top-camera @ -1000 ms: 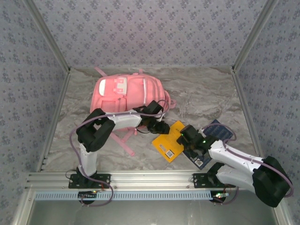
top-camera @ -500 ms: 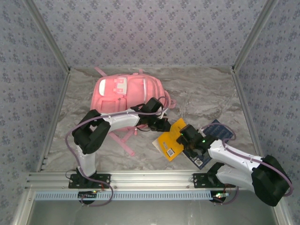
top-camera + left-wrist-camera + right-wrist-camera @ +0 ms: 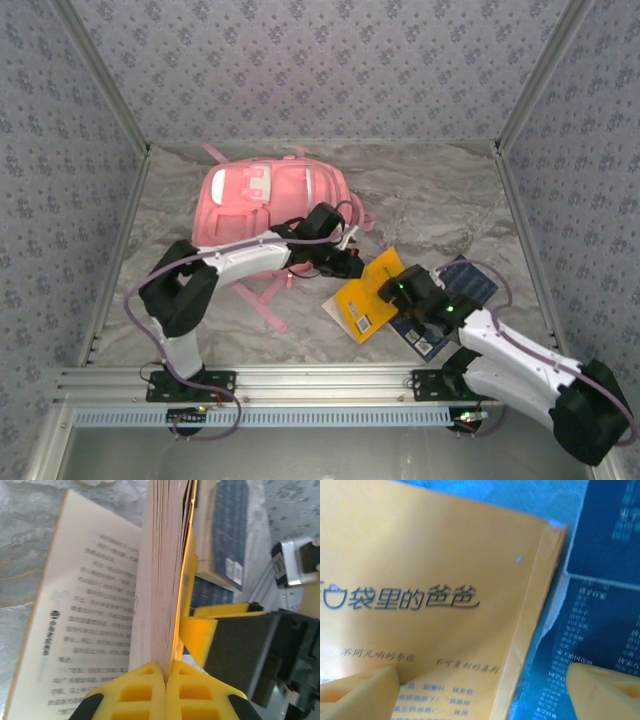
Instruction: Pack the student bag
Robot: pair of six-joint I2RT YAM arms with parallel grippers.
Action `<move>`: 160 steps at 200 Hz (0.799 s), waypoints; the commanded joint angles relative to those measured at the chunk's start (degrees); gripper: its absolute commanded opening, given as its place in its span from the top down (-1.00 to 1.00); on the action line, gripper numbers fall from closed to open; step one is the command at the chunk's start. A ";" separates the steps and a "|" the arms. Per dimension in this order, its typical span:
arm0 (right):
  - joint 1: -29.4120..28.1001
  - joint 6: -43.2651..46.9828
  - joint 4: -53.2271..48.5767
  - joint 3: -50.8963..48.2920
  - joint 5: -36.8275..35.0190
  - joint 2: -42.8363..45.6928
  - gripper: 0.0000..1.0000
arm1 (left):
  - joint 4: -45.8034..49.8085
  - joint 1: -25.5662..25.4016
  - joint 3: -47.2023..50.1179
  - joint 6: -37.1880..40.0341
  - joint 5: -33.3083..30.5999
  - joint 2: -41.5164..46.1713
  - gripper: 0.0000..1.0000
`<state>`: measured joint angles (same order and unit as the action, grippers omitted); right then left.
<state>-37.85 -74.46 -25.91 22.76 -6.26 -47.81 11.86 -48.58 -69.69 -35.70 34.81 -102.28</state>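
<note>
Pink student bag (image 3: 272,198) lies flat toward the far-left corner of the table (image 3: 450,200), pockets and white patch facing up. From above I can't tell whether any zip is open.

Packing looks barely started to me. No item is visibly inside the bag, and the books are all out near the middle and right of the near edge. The yellow book (image 3: 365,300) sits just beside a dark blue book (image 3: 462,288). The wrist views hint there may be two blue ones stacked, but I wouldn't swear to it.

The left tool (image 3: 165,677) has its fingers pressed together on the far edge of the yellow book. It looks like it's pinching just the cover or a thin slice, with the page block fanned out next to it and a printed page flopped open. From the top view that tool (image 3: 348,263) sits between the bag and the book.

The right tool (image 3: 485,690) has its fingers spread wide and isn't holding anything. One fingertip (image 3: 360,690) is over the yellow cover and the other is over the blue book, straddling the yellow book's spine.

So my read is that the yellow book is gripped but not yet carried over. Left to do: get it into the bag, then the blue stuff, then probably zip up.
</note>
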 commanded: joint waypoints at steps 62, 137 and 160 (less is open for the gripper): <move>8.38 6.31 31.64 -15.35 18.71 21.69 -0.96 | -9.68 4.08 4.37 -9.15 8.50 11.91 1.00; 7.97 5.74 54.43 -14.10 25.52 14.38 -0.88 | -22.12 4.24 7.87 -18.19 10.56 11.49 1.00; 7.92 5.83 54.26 -12.66 24.95 13.09 -0.55 | -25.23 3.98 8.92 -20.19 11.03 11.73 1.00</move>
<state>-29.54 -68.93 21.65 7.09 17.21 -34.30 -4.36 -44.14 -61.28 -51.90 42.11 -92.58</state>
